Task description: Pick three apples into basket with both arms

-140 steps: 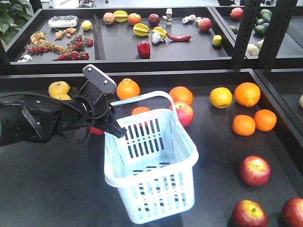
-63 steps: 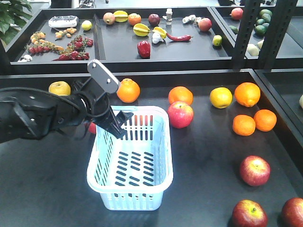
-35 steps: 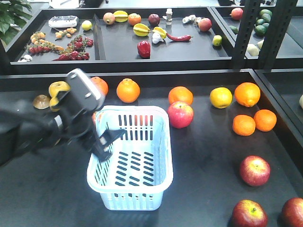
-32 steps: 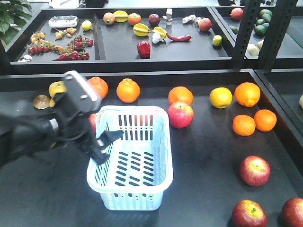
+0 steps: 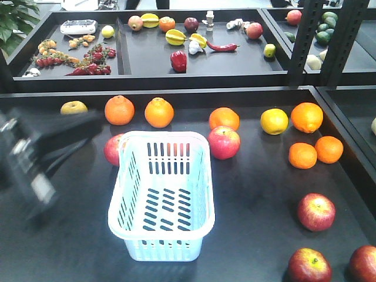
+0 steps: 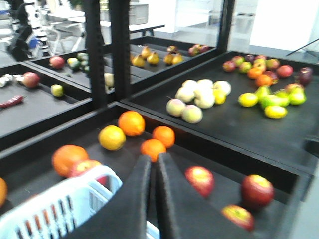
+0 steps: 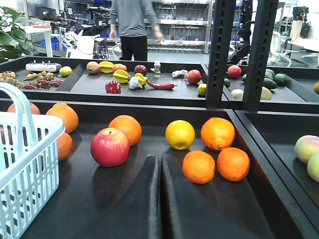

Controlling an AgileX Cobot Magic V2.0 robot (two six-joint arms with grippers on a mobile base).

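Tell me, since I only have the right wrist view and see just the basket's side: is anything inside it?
Observer: No. The front view looks down into the basket, and its slotted floor is bare.
Operator: Where is the left arm?
Observer: It shows as a blur at the left edge of the front view, beside the basket and clear of it: left arm.
Operator: I can see one apple near the oranges. Are there more?
Observer: Yes. Three more apples lie near the front right corner of the table, outside your frame.
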